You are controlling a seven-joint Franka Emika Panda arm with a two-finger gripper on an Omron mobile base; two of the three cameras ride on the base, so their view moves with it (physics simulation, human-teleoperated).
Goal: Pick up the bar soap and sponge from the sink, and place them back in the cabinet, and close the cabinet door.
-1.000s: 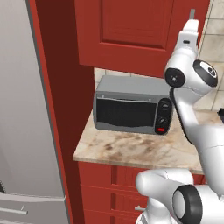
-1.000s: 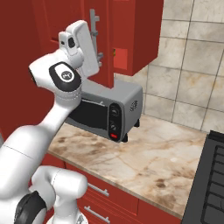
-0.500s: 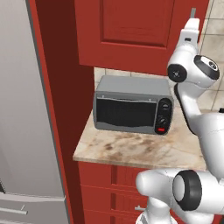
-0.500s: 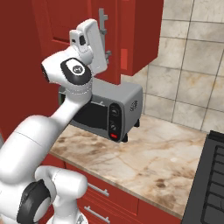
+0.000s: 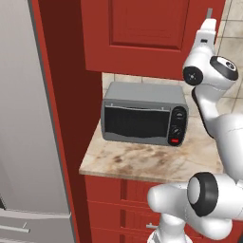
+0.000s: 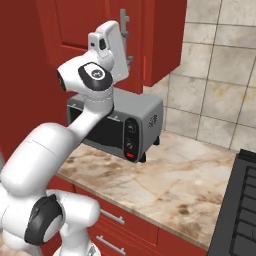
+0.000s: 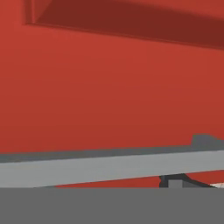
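The red cabinet door [image 5: 142, 28] with its raised panel hangs above the counter and looks nearly flush with the cabinet [image 6: 165, 40]. My gripper [image 6: 127, 40] is raised against the door's right edge, jaws spread open with nothing between them. The same gripper [image 5: 209, 12] pokes up at the top right of the left base view. In the hand view the door [image 7: 109, 87] is very close and its slim grey bar handle [image 7: 109, 168] runs across just above my fingertips [image 7: 175, 181]. The bar soap, the sponge and the sink are out of view.
A grey toaster oven [image 5: 142, 114] stands on the marble counter [image 5: 142, 163] under the cabinet. The tall grey fridge [image 5: 28, 118] is at the left. A dark stove [image 6: 242, 200] sits at the right, and red drawers [image 6: 120, 220] lie below.
My hand has risen a little and moved in toward the cabinet, pushing the door further closed. The jaws stand slightly wider.
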